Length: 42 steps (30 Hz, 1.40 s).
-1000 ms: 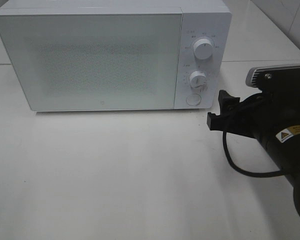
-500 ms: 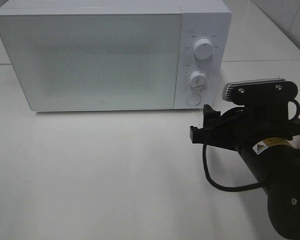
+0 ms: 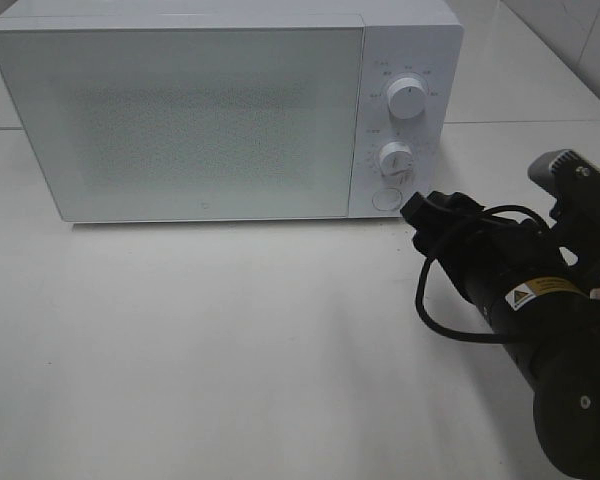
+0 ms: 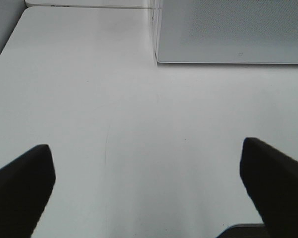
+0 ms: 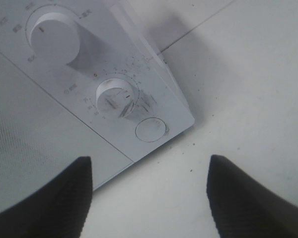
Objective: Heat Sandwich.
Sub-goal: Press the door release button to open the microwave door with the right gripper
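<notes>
Right hand (image 5: 149, 198) empty, fingers spread, facing round button (image 5: 151, 130) of the microwave (image 3: 200, 120). Left hand (image 4: 146, 183) wide open, empty. Sandwich unseen, perhaps inside. Risk: I drift and bump the lower dial (image 5: 117, 96).

The microwave (image 3: 210, 110) has a frosted door (image 3: 180, 120) that hides its inside. The marks around the upper dial (image 3: 407, 98) and lower dial (image 3: 395, 157) are too small to read. In the high view the right arm (image 3: 540, 340) runs off the right and bottom edges. The right gripper (image 3: 420, 212) points away there, so its gap cannot be told. The left gripper (image 4: 146, 148) shows only dark fingers (image 4: 25, 183), cut off by the picture's edge.
</notes>
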### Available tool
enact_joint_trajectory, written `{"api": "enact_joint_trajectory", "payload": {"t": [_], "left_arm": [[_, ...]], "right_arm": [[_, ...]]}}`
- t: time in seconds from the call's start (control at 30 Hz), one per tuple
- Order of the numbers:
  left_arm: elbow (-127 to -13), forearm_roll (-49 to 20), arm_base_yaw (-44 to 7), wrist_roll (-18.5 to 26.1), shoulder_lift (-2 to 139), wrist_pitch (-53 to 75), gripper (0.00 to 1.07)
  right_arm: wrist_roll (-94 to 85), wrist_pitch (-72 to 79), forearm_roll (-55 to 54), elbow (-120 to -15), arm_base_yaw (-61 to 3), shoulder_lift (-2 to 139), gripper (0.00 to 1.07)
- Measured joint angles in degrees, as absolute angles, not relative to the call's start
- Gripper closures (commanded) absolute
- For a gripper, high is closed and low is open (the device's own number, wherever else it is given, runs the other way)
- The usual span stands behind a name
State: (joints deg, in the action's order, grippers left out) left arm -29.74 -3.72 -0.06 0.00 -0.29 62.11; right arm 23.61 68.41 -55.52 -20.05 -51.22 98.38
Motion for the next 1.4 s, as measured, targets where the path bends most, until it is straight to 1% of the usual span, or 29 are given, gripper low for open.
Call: {"api": "enact_joint_trajectory", "payload": {"t": [0.03, 0.1, 0.13, 0.17, 0.2, 0.27, 0.3, 0.33, 0.4, 0.43, 0.47, 0.5, 0.53, 0.6, 0.63, 0.77, 1.07, 1.2, 1.23, 1.3, 1.4], "left_arm": [[-29.74, -3.72, -0.06, 0.00, -0.29, 62.11, 0.10], [-29.74, -3.72, -0.06, 0.00, -0.29, 62.11, 0.10], [-29.74, -3.72, -0.06, 0.00, -0.29, 62.11, 0.10], [-29.74, -3.72, -0.06, 0.00, -0.29, 62.11, 0.10], [-29.74, -3.72, -0.06, 0.00, -0.29, 62.11, 0.10], [-29.74, -3.72, -0.06, 0.00, -0.29, 62.11, 0.10], [-29.74, -3.72, -0.06, 0.00, -0.29, 62.11, 0.10], [-29.74, -3.72, -0.06, 0.00, -0.29, 62.11, 0.10], [-29.74, -3.72, -0.06, 0.00, -0.29, 62.11, 0.10], [-29.74, -3.72, -0.06, 0.00, -0.29, 62.11, 0.10], [-29.74, -3.72, -0.06, 0.00, -0.29, 62.11, 0.10], [-29.74, -3.72, -0.06, 0.00, -0.29, 62.11, 0.10], [-29.74, -3.72, -0.06, 0.00, -0.29, 62.11, 0.10], [-29.74, -3.72, -0.06, 0.00, -0.29, 62.11, 0.10], [-29.74, -3.72, -0.06, 0.00, -0.29, 62.11, 0.10], [-29.74, -3.72, -0.06, 0.00, -0.29, 62.11, 0.10], [-29.74, -3.72, -0.06, 0.00, -0.29, 62.11, 0.10], [-29.74, -3.72, -0.06, 0.00, -0.29, 62.11, 0.10], [-29.74, -3.72, -0.06, 0.00, -0.29, 62.11, 0.10], [-29.74, -3.72, -0.06, 0.00, -0.29, 62.11, 0.10], [-29.74, -3.72, -0.06, 0.00, -0.29, 62.11, 0.10]], "right_arm": [[23.61, 68.41, -55.52, -20.05, -51.22, 98.38, 0.47], [31.86, 67.72, -55.52, -20.11, -51.22, 98.38, 0.49], [39.99, 66.92, -55.52, -20.11, -51.22, 98.38, 0.53], [43.95, 66.52, -55.52, -20.11, -51.22, 98.38, 0.55], [43.95, 66.52, -55.52, -20.11, -51.22, 98.38, 0.55], [50.59, 65.83, -55.52, -20.11, -51.22, 98.38, 0.59], [56.72, 64.97, -55.52, -20.11, -51.22, 98.38, 0.66], [56.72, 64.97, -55.52, -20.11, -51.22, 98.38, 0.66], [62.85, 63.83, -55.52, -20.11, -51.22, 98.38, 0.74], [65.49, 62.97, -55.52, -20.11, -51.22, 98.38, 0.80], [69.21, 61.02, -55.46, -20.11, -51.22, 98.38, 0.89], [70.53, 60.05, -55.23, -20.11, -51.22, 98.38, 0.95], [70.53, 60.05, -55.23, -20.11, -51.22, 98.38, 0.95], [71.85, 58.67, -54.32, -20.11, -51.22, 98.38, 1.06], [72.54, 57.81, -52.77, -20.11, -51.22, 98.38, 1.07], [74.20, 57.52, -50.71, -20.11, -51.22, 98.38, 1.07], [74.83, 57.41, -50.25, -21.14, -51.05, 98.49, 1.07], [74.77, 57.47, -48.59, -22.46, -49.27, 99.47, 1.07], [74.77, 57.41, -47.50, -23.38, -47.50, 100.67, 1.07], [74.77, 57.41, -47.15, -23.78, -46.75, 101.18, 1.07], [74.83, 57.24, -44.40, -25.95, -43.77, 103.42, 1.07]]}}
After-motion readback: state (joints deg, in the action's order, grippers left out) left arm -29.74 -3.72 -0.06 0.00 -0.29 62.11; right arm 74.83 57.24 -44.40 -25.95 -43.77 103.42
